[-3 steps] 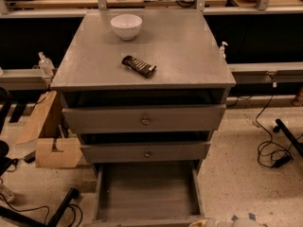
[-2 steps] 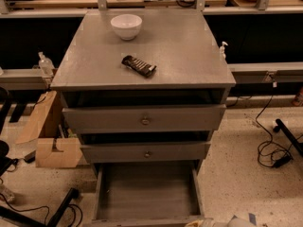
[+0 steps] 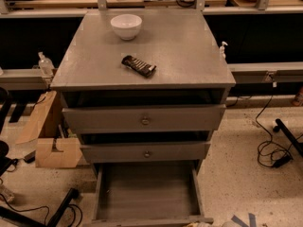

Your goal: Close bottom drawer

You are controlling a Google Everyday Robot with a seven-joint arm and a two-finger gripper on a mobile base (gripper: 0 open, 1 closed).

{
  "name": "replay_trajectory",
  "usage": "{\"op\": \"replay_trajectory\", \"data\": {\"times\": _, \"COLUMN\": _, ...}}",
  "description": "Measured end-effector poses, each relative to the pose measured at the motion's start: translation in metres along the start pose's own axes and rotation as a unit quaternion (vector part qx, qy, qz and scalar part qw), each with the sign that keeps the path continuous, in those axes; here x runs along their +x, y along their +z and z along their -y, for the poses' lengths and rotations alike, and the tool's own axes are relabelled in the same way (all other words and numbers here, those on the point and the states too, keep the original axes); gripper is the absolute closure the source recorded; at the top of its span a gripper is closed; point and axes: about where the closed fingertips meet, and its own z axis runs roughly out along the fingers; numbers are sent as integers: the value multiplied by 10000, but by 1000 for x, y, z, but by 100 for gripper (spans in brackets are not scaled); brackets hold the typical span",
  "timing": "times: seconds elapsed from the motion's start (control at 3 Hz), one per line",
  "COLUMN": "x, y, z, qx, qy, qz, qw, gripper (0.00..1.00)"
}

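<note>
The bottom drawer (image 3: 147, 190) of the grey cabinet (image 3: 142, 56) is pulled far out towards the camera. Its grey plank-like inside shows and holds nothing. Its low front panel (image 3: 147, 220) lies at the bottom edge of the view, and its knob is hidden. The two drawers above, the widest one (image 3: 144, 119) and the medium one (image 3: 146, 151), stand slightly out, each with a round knob. The gripper does not show in the camera view.
A white bowl (image 3: 126, 26) and a dark snack bar (image 3: 138, 65) lie on the cabinet top. Cardboard boxes (image 3: 49, 136) stand on the floor at the left, and cables (image 3: 270, 150) lie at the right. A long bench (image 3: 265, 72) runs behind.
</note>
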Motion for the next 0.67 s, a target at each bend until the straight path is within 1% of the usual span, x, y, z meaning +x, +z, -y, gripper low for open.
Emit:
{"op": "replay_trajectory", "data": {"times": 0.33, "x": 9, "y": 14, "z": 2, "qx": 29, "qy": 50, "qz": 51, "qw": 10000, "gripper": 100}}
{"op": "replay_trajectory", "data": {"times": 0.67, "x": 9, "y": 14, "z": 1, "qx": 29, "qy": 50, "qz": 52, "qw": 10000, "gripper": 100}}
